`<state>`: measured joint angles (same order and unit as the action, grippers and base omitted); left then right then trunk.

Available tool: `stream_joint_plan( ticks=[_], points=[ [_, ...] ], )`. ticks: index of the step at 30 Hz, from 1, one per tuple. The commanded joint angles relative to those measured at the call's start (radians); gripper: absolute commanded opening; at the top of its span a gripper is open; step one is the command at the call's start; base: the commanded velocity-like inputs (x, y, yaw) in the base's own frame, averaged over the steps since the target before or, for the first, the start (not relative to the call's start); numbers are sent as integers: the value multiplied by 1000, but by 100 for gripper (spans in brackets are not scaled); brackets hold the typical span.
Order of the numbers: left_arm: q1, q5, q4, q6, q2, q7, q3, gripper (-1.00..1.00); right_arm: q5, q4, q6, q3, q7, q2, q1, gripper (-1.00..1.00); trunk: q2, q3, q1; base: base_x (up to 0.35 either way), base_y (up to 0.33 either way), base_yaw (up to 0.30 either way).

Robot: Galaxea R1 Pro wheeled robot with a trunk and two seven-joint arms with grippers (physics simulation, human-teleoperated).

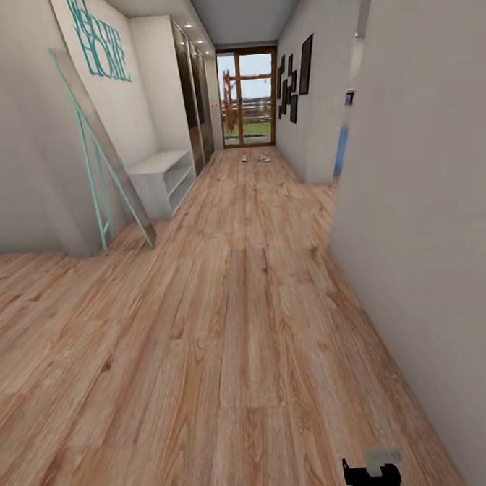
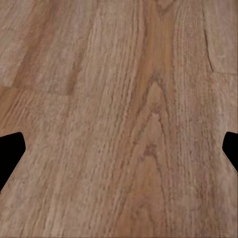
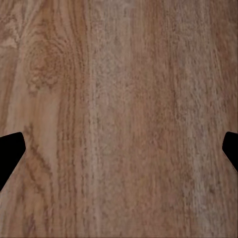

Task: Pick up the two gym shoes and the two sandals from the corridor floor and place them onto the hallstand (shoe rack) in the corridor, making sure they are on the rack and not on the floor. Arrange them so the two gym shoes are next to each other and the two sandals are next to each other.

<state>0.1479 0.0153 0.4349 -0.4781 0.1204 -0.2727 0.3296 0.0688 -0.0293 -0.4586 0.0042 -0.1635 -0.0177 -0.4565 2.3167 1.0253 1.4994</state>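
Ahead of me a teal-framed mirror [image 1: 100, 173] leans against the left wall under teal "Welcome Home" lettering [image 1: 101, 44]. Dark picture frames [image 1: 293, 80] hang right, beside a glass door [image 1: 247, 98].

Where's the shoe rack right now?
In the head view the pale grey shoe rack stands against the left wall, partway down the corridor, just beyond the teal-framed leaning mirror and under the "Welcome Home" lettering.

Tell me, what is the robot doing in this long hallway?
It is standing on the wooden floor, holding nothing. Both its left gripper and right gripper are open, pointing down at bare planks. Far ahead, near the glass door, small shoes lie on the floor. The grey shoe rack waits by the left wall.
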Motion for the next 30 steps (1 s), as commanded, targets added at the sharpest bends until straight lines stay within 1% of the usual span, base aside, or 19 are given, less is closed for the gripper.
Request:
stream_joint_plan(
  ticks=[1,21,30],
  points=[
    [1,2,-1,-2,-1,-10,8,100,7,1,-2,0,-7,0,-1,100,0,1,0,338,0,0],
    [1,2,-1,-2,0,-10,8,100,9,3,-1,0,-8,4,3,100,0,1,0,338,0,0],
    [1,2,-1,-2,0,-10,8,100,9,3,0,0,-8,5,19,100,0,1,0,338,0,0]
  ],
)
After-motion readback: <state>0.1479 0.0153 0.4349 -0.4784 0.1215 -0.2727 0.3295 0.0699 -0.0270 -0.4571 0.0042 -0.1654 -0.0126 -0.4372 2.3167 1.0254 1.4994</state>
